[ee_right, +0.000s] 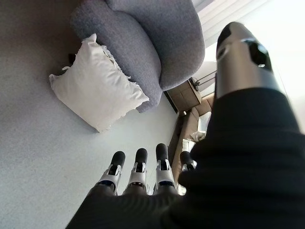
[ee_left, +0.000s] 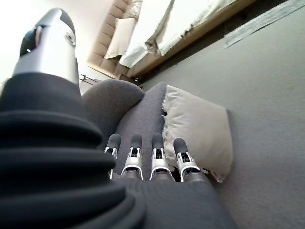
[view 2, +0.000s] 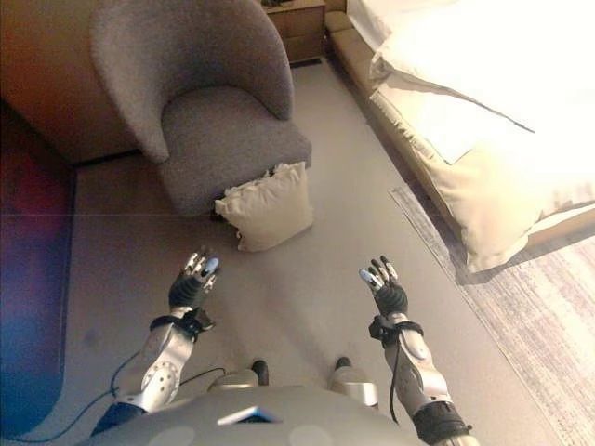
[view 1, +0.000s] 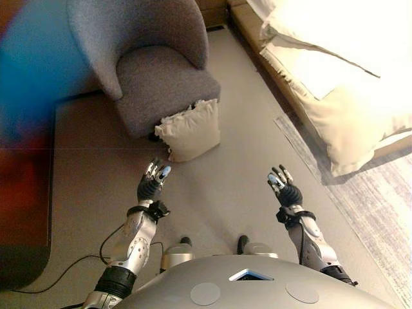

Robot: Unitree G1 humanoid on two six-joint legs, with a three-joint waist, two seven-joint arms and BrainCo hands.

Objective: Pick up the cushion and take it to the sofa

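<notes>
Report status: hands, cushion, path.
Left robot hand open, empty. Right robot hand open, empty. Cushion on floor, leaning against grey armchair, untouched. Nothing between hands and cushion.

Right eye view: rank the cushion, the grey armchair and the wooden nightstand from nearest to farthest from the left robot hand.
From the left robot hand:
1. Cushion: nearest, on the floor just ahead, leaning on the armchair's front.
2. Grey armchair: directly behind the cushion.
3. Wooden nightstand: farthest, at the top of the view, beyond the armchair and beside the bed.
</notes>
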